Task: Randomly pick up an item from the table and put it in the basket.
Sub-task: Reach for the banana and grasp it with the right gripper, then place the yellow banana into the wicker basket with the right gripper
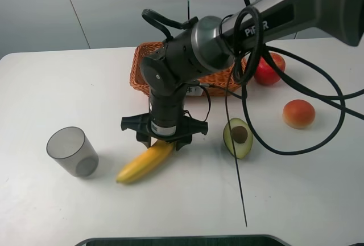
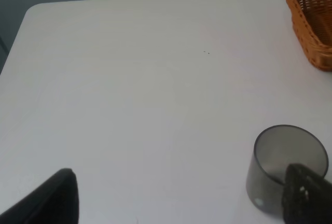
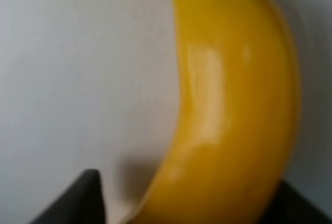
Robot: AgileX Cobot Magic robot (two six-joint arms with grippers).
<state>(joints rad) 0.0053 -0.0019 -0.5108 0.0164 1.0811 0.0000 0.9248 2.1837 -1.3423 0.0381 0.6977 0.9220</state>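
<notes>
Your right jaws stand open astride the far end of the banana [image 1: 142, 163] on the counter [image 1: 57, 86]; your left jaws hang open near the cup [image 2: 262, 177].

Open worktop [image 1: 51, 81] stretches far left and along the near edge. The cup [image 1: 71, 150] stands left of the banana [image 1: 142, 165], the avocado half [image 1: 238, 138] right, the basket [image 1: 139, 75] beyond.

Black arm [image 1: 176, 69], black pincer [image 1: 162, 141], looping black cables [image 1: 244, 86].

High camera overlooks table [image 1: 57, 212]; right wrist camera hugs banana [image 3: 233, 105].
</notes>
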